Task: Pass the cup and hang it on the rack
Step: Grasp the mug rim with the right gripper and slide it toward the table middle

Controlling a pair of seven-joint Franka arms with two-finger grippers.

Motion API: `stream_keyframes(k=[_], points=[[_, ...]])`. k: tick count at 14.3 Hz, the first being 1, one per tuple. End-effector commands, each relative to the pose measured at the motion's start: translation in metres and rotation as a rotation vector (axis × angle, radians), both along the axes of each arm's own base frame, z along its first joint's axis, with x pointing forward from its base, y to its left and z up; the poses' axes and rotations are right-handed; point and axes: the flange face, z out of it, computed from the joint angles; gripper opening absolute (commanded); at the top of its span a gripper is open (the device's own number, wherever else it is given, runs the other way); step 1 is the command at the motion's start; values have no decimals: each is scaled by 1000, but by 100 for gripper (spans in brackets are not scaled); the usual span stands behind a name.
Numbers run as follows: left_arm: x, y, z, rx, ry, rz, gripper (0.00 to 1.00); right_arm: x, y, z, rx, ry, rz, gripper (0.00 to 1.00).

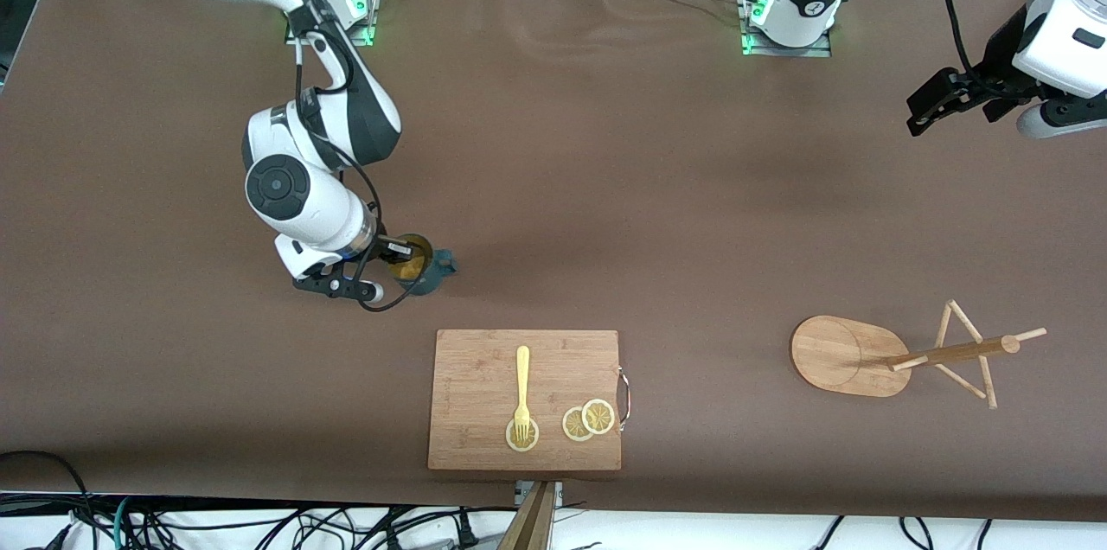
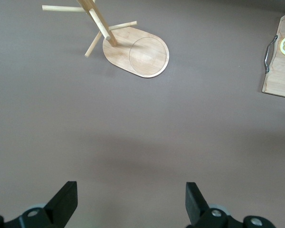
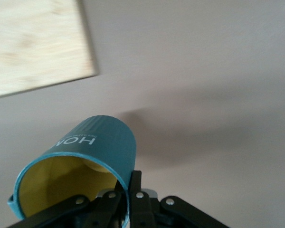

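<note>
Brown table (image 1: 605, 187) under both arms. Right arm bent down toward its own end, right gripper (image 1: 399, 260) clamped on the rim of the cup (image 1: 424, 269), one finger inside the yellowish interior, one outside; cup tilted, above the table near the cutting board (image 1: 525, 399). "HON" legible on the teal wall (image 3: 78, 141). Left arm waiting high at its end, left gripper (image 2: 130, 202) spread wide, holding nothing. Rack (image 1: 852, 355) upright nearer the front camera.
</note>
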Motion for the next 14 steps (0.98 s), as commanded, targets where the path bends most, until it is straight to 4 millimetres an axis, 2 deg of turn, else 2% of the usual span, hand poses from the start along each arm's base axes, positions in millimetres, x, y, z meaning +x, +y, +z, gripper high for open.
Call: stream_keyframes(k=[1, 3, 5, 6, 7, 8, 11, 13, 14], points=[[0, 0, 4, -22, -7, -16, 100, -21, 66, 10, 73, 40, -70, 0], [0, 0, 4, -22, -7, -16, 100, -53, 130, -1, 71, 56, -25, 0], [0, 0, 4, -22, -7, -16, 100, -74, 179, -10, 63, 60, -26, 0], [0, 0, 4, -22, -7, -16, 100, -87, 206, -20, 56, 61, -28, 0], [0, 0, 4, -22, -7, -16, 100, -91, 226, -35, 62, 48, -47, 0], [0, 0, 4, -22, -7, -15, 100, -94, 242, -45, 69, 25, -70, 0], [1, 1, 3, -23, -9, -15, 100, -99, 267, -68, 83, -13, -131, 0], [1, 1, 3, -23, -9, -15, 100, -116, 292, -81, 112, -43, -137, 0], [1, 1, 3, -23, -9, -15, 100, -119, 295, -88, 107, -39, -136, 0]])
